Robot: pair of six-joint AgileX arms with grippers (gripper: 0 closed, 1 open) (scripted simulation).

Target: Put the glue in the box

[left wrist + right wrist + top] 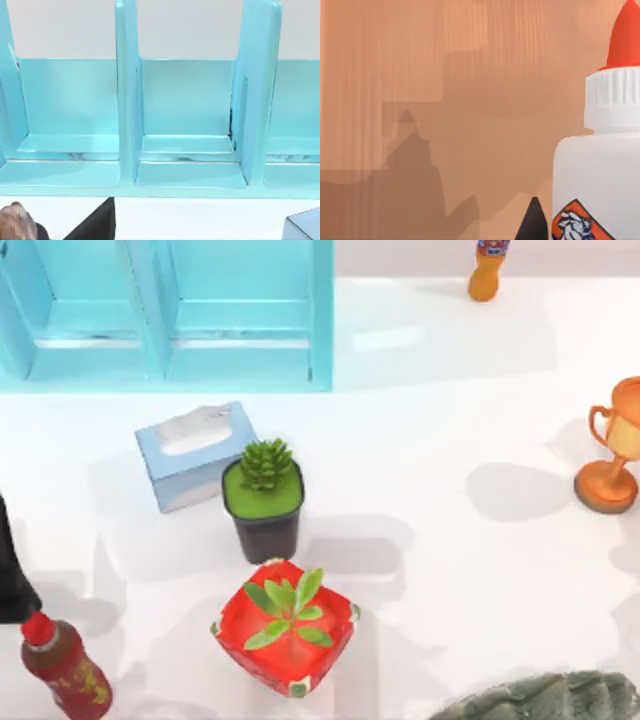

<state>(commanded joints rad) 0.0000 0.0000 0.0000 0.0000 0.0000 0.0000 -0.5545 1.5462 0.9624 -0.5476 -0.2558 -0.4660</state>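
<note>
Close before my right wrist camera stands the glue (597, 165), upright: white body, ribbed white collar, red pointed cap, a blue-and-red label low down. A dark fingertip (532, 222) of my right arm shows just beside its body, but I cannot tell whether those fingers are wide, narrow or holding it, nor where on the tabletop (450, 570) it sits. I judge the bottle light, with a smooth, slippery, slightly yielding plastic wall. I'd take it across the body below the collar, squeezing gently so nothing oozes out. The cap tapers and would slip. My left arm (12, 575) waits at the left edge, facing the blue box (190, 165); its fingers I cannot tell either.
</note>
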